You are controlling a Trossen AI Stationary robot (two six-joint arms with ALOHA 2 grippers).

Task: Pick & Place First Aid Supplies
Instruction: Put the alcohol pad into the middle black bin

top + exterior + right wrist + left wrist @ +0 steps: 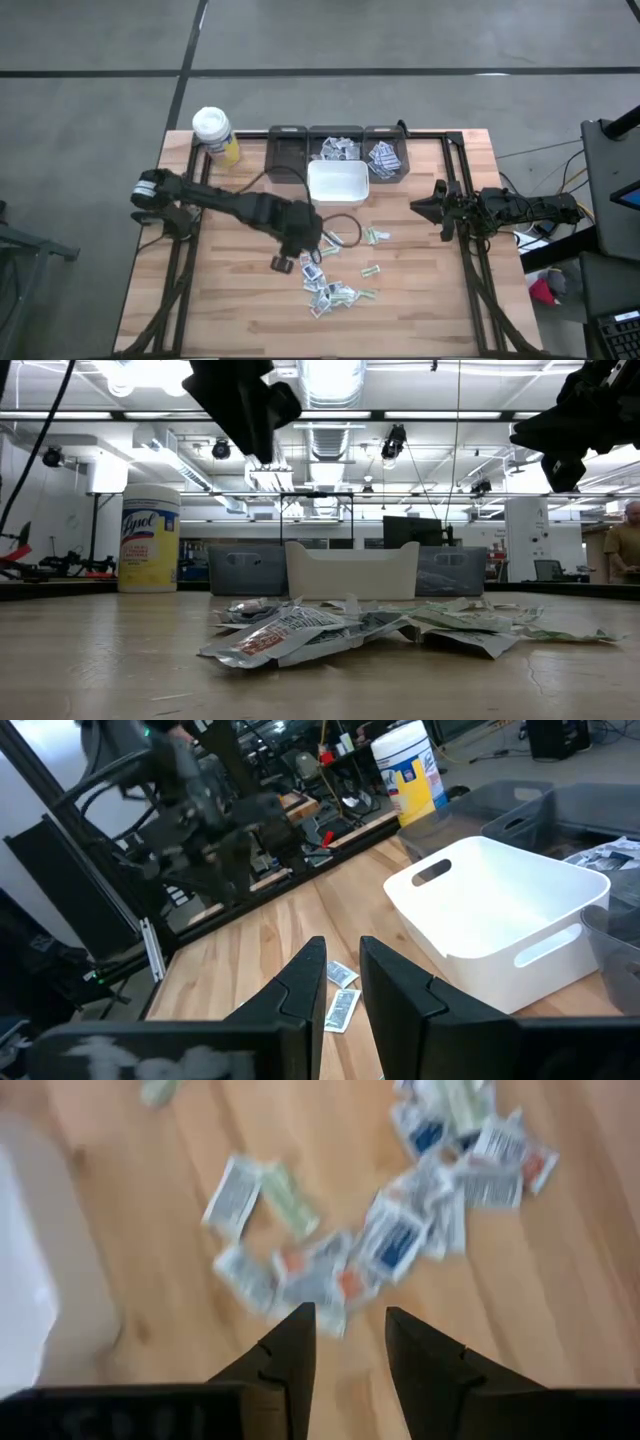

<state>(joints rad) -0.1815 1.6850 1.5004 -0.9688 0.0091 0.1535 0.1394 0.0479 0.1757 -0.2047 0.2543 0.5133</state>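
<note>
We note the first aid packets [330,288] lie scattered in a loose, partly overlapping heap on the bare tabletop [420,300], in front of the white bin [338,184]; a few strays sit apart near the bin, and more packets already fill two of the dark bins [383,157] behind it. The left pincer [345,1325] hovers above the heap's edge, fingers parted by a narrow gap, nothing between them; the right pincer [342,960] waits off to the right side, aimed toward the white bin, fingers close together and empty.

Handling, as we judge it: the packets are thin, flat, very light paper or foil; crinkled, pliable, not fragile; probably slick against the wood and against each other. A flat-lying packet offers little height to pinch; we expect it to slide or drag neighbours along. Best hold looks to be a raised, curled edge or corner of an outlying packet, fingers straddling the short side; those buried in the overlap risk lifting two at once.
</note>
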